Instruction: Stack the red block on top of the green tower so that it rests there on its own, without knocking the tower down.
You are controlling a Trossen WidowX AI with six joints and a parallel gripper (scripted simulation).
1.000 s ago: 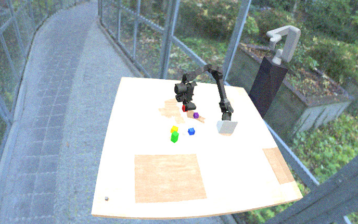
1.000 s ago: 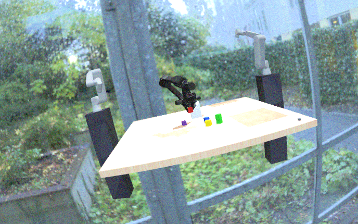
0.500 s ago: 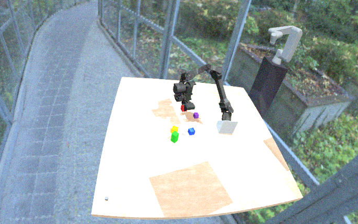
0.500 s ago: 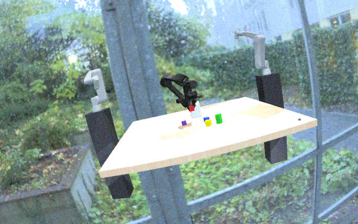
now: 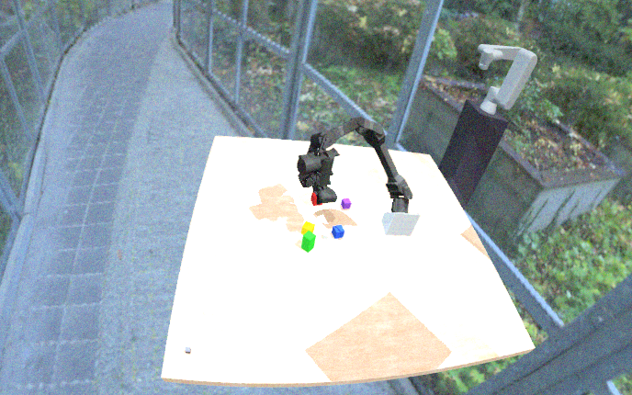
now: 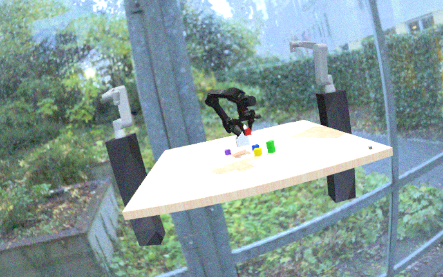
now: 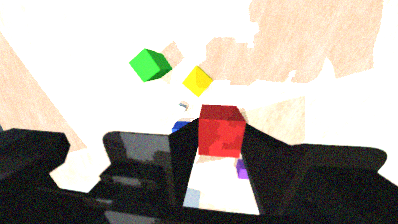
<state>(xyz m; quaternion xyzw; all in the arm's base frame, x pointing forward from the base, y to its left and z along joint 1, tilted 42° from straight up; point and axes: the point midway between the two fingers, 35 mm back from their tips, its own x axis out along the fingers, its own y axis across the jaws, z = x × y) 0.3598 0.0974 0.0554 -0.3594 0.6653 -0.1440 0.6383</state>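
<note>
Red block [image 5: 314,198] [image 6: 247,131] [image 7: 221,135] was pinched in jaws [image 5: 322,197] [image 6: 247,130], held above tabletop [image 5: 259,304] [image 6: 188,185] [image 7: 90,30]; green tower [image 5: 308,242] [image 6: 270,146] [image 7: 149,65] was seen lower, off to one side, beyond yellow block [image 5: 308,227] [image 6: 257,152] [image 7: 198,81].

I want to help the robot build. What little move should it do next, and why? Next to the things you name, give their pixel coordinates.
Probably carry the red block [image 5: 314,198] [image 6: 247,131] [image 7: 221,135] sideways, kept high, towards the green tower [image 5: 308,242] [image 6: 270,147] [image 7: 149,65]: the jaws grip it up in the air, but the tower stands off to one side.
</note>
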